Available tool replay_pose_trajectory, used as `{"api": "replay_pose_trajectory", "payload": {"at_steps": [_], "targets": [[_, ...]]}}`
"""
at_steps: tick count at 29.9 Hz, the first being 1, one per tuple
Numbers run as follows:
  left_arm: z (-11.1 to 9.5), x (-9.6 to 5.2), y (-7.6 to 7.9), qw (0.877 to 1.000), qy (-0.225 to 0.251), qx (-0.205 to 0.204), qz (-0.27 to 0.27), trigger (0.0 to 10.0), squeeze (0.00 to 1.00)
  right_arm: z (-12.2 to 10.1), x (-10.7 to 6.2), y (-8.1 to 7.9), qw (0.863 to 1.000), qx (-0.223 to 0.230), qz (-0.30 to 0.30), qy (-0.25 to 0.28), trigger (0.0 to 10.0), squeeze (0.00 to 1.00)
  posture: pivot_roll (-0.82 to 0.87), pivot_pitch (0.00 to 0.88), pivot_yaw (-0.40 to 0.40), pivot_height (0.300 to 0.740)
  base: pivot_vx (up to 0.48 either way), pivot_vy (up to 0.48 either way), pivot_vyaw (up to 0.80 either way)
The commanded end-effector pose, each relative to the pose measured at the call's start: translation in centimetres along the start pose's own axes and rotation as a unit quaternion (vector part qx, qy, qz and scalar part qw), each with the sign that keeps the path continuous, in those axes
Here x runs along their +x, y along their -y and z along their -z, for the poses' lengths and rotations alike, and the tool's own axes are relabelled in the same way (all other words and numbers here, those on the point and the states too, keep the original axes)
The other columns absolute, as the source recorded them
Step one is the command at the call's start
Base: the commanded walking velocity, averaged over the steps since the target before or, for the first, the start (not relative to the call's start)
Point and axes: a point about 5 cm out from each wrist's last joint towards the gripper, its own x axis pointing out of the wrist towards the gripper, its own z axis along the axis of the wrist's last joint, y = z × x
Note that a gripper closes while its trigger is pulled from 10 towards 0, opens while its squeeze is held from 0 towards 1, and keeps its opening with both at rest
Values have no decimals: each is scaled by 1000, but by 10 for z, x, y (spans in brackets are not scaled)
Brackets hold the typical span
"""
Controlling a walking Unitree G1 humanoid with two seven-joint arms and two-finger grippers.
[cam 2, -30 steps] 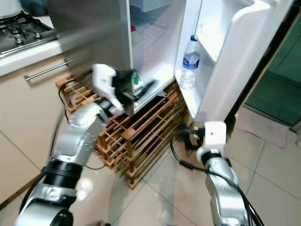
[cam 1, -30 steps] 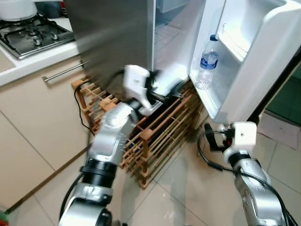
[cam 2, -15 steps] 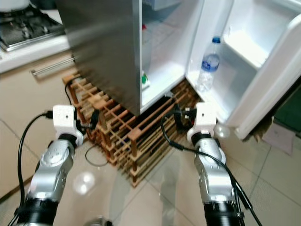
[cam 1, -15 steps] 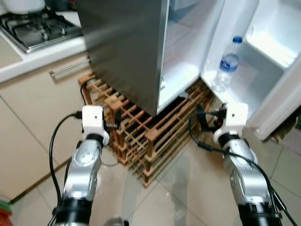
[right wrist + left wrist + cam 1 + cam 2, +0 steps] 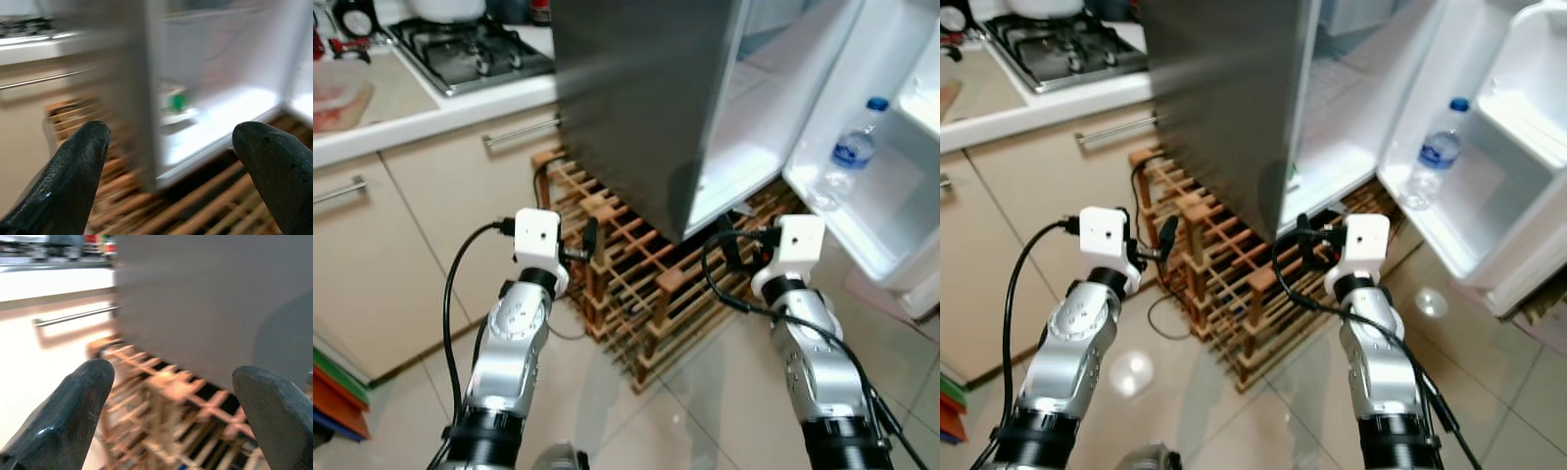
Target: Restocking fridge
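Left eye view showed a water bottle (image 5: 847,157) with a blue label, its writing too small to read, standing in the open fridge door's shelf (image 5: 901,211). Well below it, both grippers were empty, fingers apart: right gripper (image 5: 729,245) nearer, left gripper (image 5: 589,238) before the wooden rack (image 5: 636,294).

The fridge (image 5: 636,108) has a grey steel side and a white inside, and it sits on a wooden rack (image 5: 636,294). Its door (image 5: 1518,147) stands wide open. 1 clear water bottle (image 5: 1433,155) with a blue cap and label stands upright in the door's lower shelf. A small green-and-white item (image 5: 177,103), blurred, lies on the fridge's bottom shelf.
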Motion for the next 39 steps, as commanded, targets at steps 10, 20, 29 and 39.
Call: {"api": "replay_pose_trajectory", "payload": {"at_steps": [10,20,29,39], "targets": [[-10,10,1,1000,17,8,-1,10000,0,-7,6,0,1000,-7,-2,22,10000,0,-5,0,-29,740,0,25,408],[-16,18,2,999,24,27,5,10000,0,-6,10,-1,999,-3,7,31,10000,0,20,0,-41,740,0,0,409],[-24,21,6,999,40,6,10,10000,0,-8,10,-3,999,-14,6,41,10000,0,10,0,-26,740,61,-363,410],[-18,19,5,999,30,-12,-19,10000,0,-2,2,-4,999,-14,4,32,10000,0,-5,0,-22,740,183,-405,407]]}}
